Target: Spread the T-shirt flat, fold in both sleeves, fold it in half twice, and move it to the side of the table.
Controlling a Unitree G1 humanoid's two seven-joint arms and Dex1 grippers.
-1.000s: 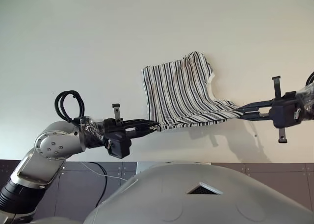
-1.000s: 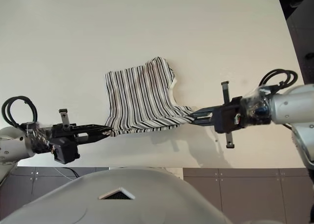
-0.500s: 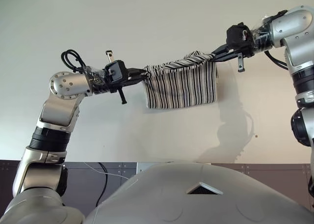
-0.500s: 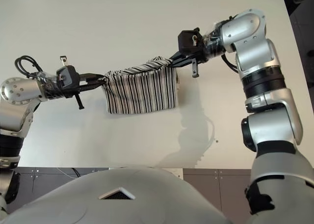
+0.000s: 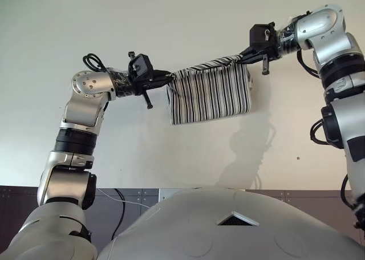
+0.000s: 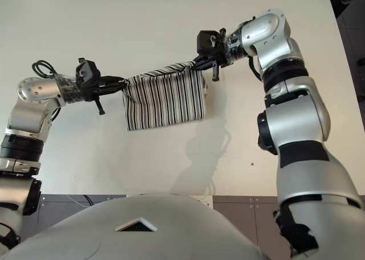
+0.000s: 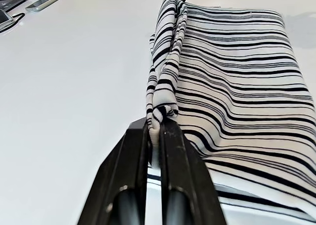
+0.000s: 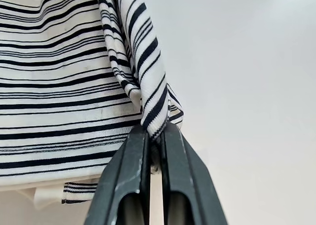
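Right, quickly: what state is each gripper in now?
Left gripper: closed, pinching an edge of the T-shirt.
Right gripper: closed, pinching the T-shirt too.

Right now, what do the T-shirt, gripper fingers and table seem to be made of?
T-shirt: soft striped knit, probably cotton jersey; it drapes and bunches where pinched. Left gripper's fingers and right gripper's fingers: rigid black plastic or coated metal, faint sheen. Table: smooth white, laminate-like, low gloss.

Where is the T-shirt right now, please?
In the eye views, the T-shirt is stretched between the left end effector and right end effector, over the table.
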